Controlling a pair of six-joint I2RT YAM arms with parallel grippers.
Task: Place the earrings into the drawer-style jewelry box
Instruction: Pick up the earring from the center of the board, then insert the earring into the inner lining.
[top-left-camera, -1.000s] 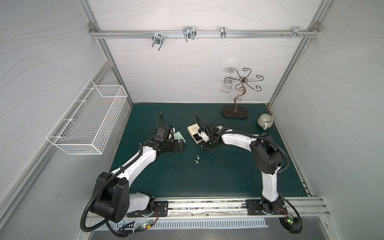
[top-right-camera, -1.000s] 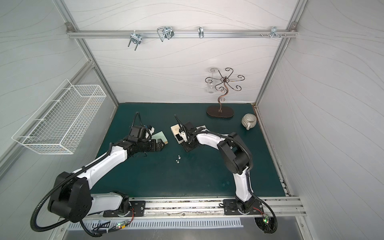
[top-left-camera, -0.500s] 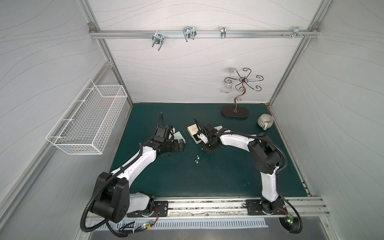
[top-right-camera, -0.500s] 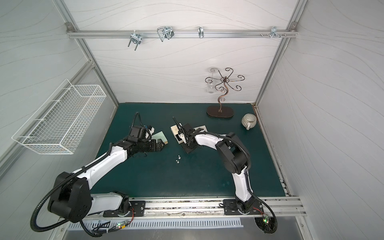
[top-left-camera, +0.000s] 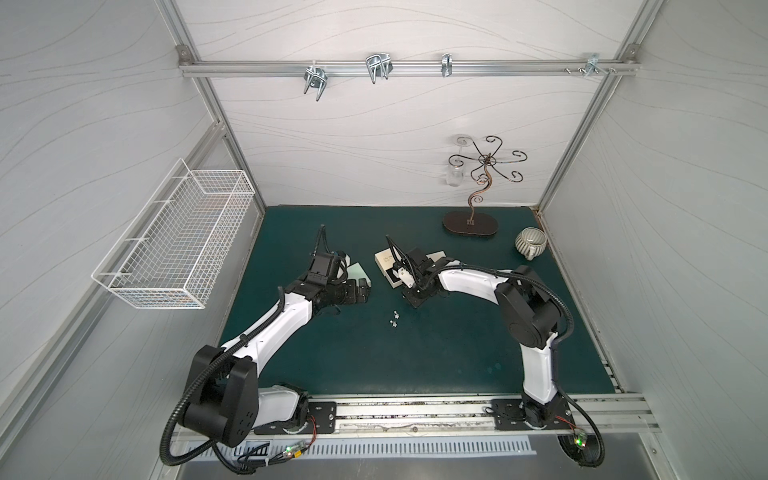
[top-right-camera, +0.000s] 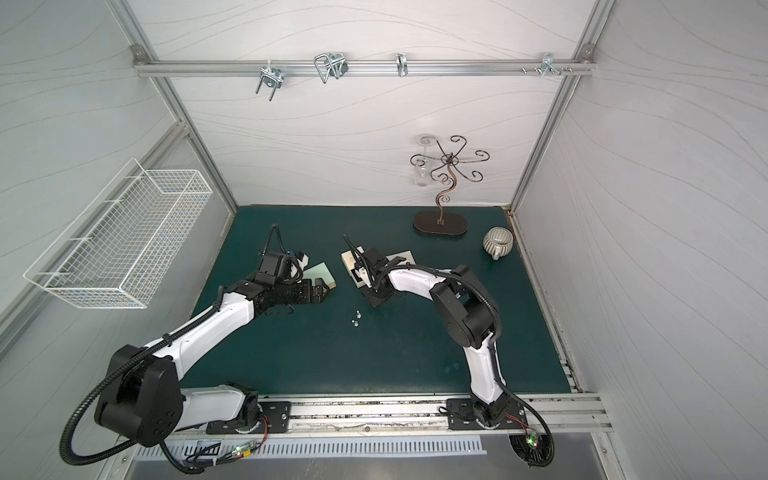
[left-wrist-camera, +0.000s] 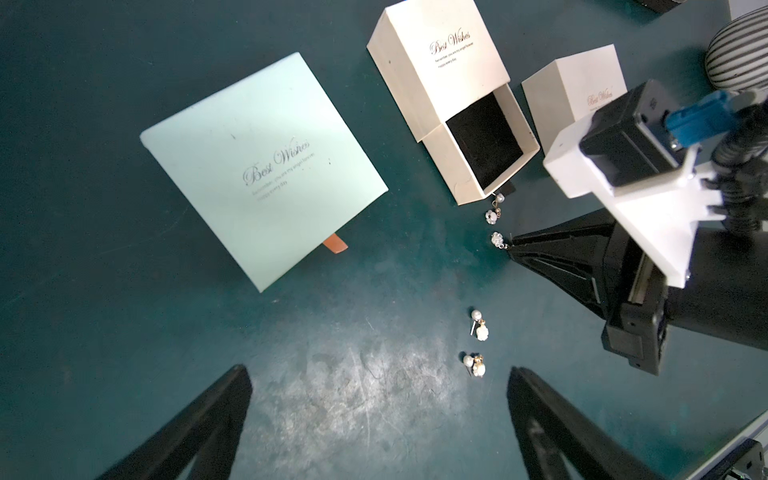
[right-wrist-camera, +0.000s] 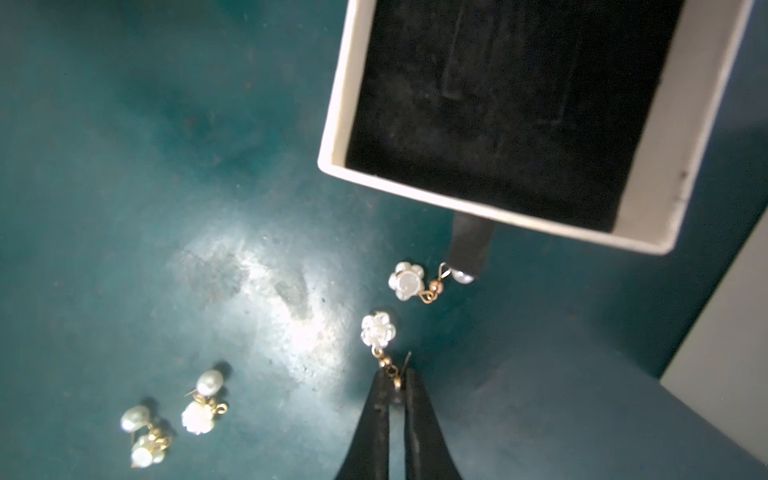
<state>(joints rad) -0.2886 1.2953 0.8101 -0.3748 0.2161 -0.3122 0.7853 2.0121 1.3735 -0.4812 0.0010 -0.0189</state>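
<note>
In the right wrist view my right gripper (right-wrist-camera: 395, 379) is shut on the gold link of a white flower earring (right-wrist-camera: 377, 331) just off the mat. Its twin (right-wrist-camera: 407, 281) lies by the black pull tab of the cream drawer-style jewelry box (right-wrist-camera: 332, 124), whose black-lined drawer stands pulled out with nothing in it. Two pearl earrings (right-wrist-camera: 203, 399) lie further off, small glints in both top views (top-left-camera: 394, 321) (top-right-camera: 355, 319). My left gripper (left-wrist-camera: 378, 370) hovers open over bare mat, with the pearl earrings (left-wrist-camera: 478, 345) near one finger.
A closed mint box (left-wrist-camera: 262, 166) with a brown tab lies beside the jewelry box. A second cream box (left-wrist-camera: 577, 87) sits to the right of it. A metal jewelry tree (top-left-camera: 469, 226) and a striped cup (top-left-camera: 530, 243) stand back right. A wire basket (top-left-camera: 174, 249) hangs on the left wall.
My right gripper has shifted slightly leftward and closed its jaws on the flower earring. The left arm has not moved.
</note>
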